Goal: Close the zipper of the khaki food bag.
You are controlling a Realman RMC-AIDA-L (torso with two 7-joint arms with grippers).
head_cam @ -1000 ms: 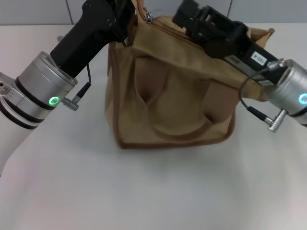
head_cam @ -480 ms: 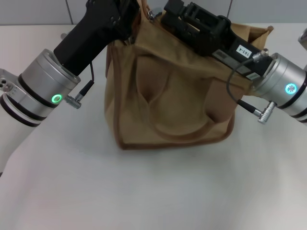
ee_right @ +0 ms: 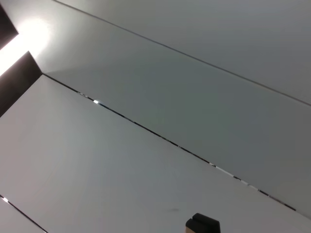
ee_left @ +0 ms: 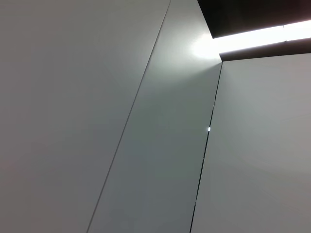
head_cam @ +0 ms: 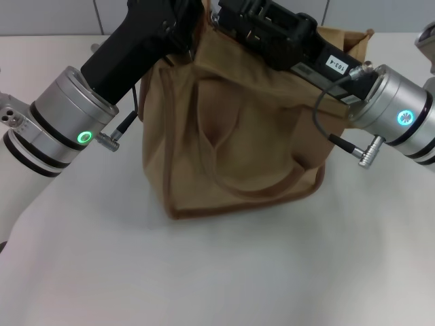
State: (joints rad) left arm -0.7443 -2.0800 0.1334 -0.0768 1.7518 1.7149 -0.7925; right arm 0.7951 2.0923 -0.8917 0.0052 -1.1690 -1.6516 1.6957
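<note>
Head view shows both pincers over the soft, slumping khaki food bag (head_cam: 231,136) – grips unreadable – best pulled by its zipper tab.

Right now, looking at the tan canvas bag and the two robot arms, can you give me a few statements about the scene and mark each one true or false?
1. The boxy tan canvas food bag stands upright on the white table. True.
2. Both arms reach to the bag's top edge, the left gripper at one end and the right gripper beside it. True.
3. The bag lies flat on its side. False: it stands on its base.
4. The looped fabric handle hangs down the bag's front face. True.
5. The right arm is parked far from the bag. False: it lies across the bag's top.
</note>
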